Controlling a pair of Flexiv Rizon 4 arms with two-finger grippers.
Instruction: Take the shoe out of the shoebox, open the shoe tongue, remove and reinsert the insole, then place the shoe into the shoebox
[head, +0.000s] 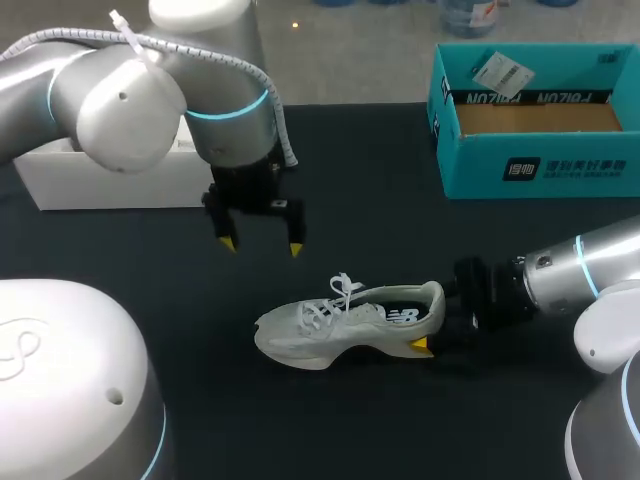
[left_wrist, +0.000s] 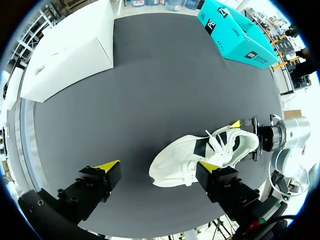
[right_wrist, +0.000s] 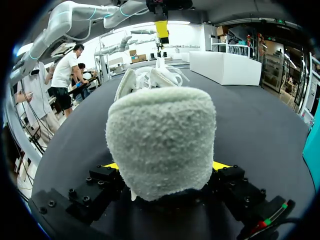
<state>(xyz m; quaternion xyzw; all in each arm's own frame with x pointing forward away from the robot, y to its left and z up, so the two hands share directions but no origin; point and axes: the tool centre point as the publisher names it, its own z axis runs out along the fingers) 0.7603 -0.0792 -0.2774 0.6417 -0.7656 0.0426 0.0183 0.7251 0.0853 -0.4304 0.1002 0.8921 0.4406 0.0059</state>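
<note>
White sneaker (head: 345, 322) sits on the table (head: 400, 230), heel clamped by right pincer (head: 428, 330); left pincer (head: 260, 243) hangs wide open above. Light, floppy upper, I'd guess, so the stiff heel's the best grip.

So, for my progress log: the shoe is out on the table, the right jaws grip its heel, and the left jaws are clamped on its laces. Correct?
Not the laces: the head view shows the left jaws open above the shoe, touching nothing. The shoe is out on the table and the right jaws grip its heel.
</note>
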